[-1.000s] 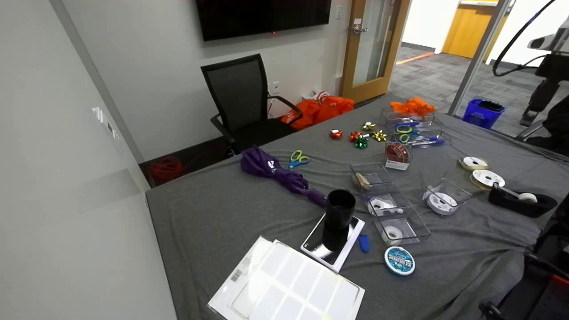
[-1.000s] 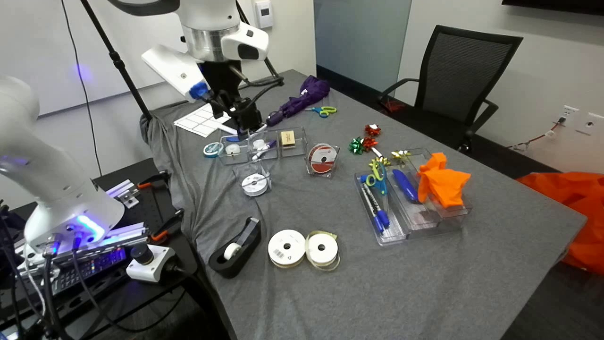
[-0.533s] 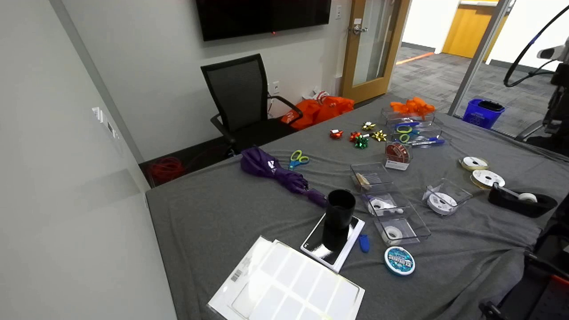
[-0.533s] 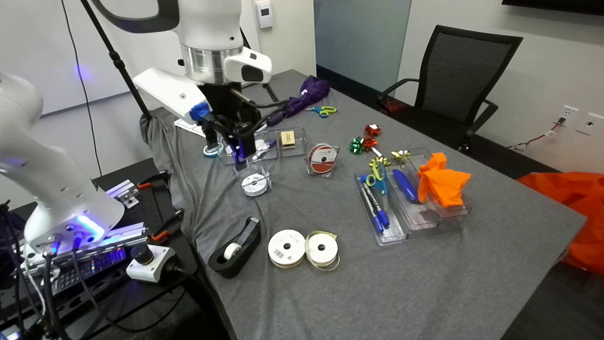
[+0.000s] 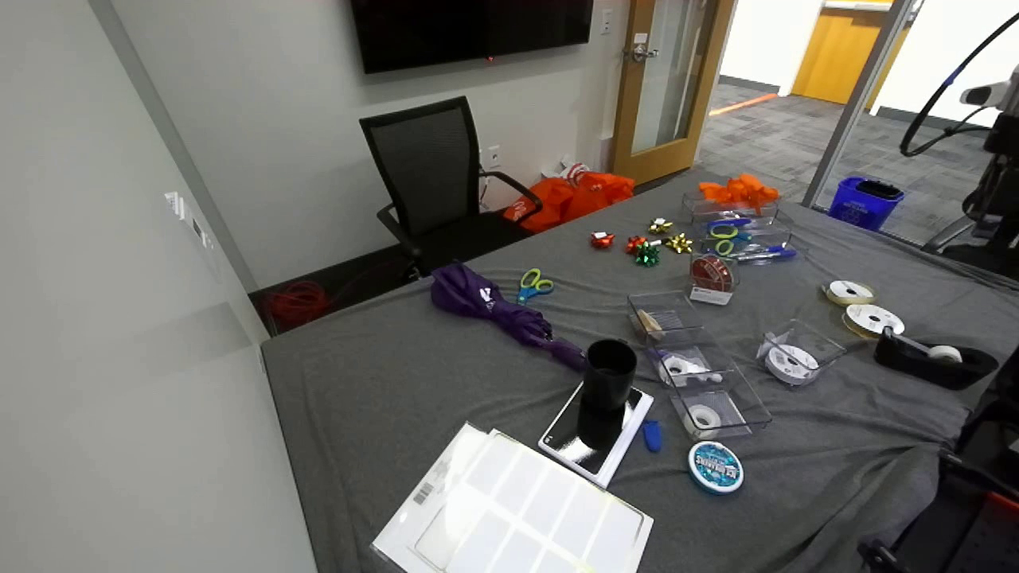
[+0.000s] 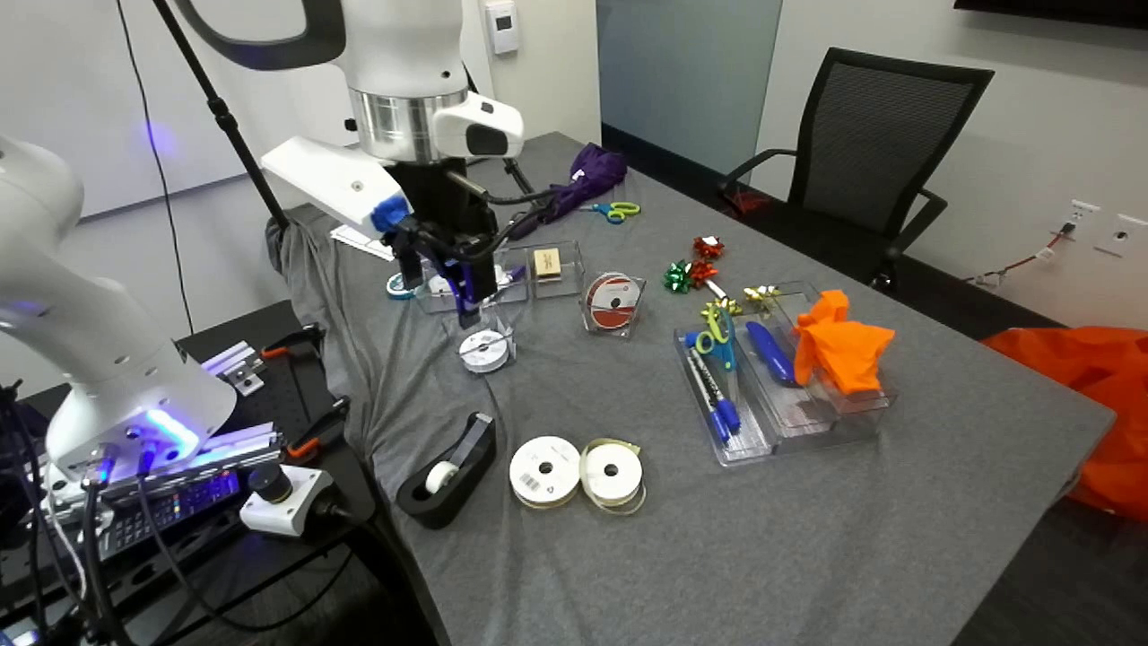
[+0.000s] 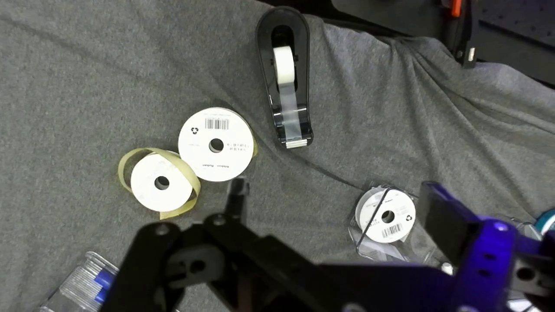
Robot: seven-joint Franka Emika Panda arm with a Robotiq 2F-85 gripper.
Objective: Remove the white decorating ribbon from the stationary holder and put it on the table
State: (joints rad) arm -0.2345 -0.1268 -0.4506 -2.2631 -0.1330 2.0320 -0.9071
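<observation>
- The table [image 6: 717, 538] lies beneath the gripper [image 7: 336, 195], presumably to receive the ribbon [image 7: 397, 223].
- The gripper holds nothing, jaws wide apart, likely to straddle the ribbon.
- The holder [image 5: 825, 348] stands below, nearer the violet-lit jaw; clear walls probably prevent rolling.
- The ribbon sits in the holder, facing the gripper, edges likely graspable.

Gripper [image 6: 439, 301]: I've moved it closer to the white ribbon [image 6: 484, 351].
White sheet [image 6: 360, 242]: in an exterior view, my arm [image 6: 404, 49] now covers more of it.
</observation>
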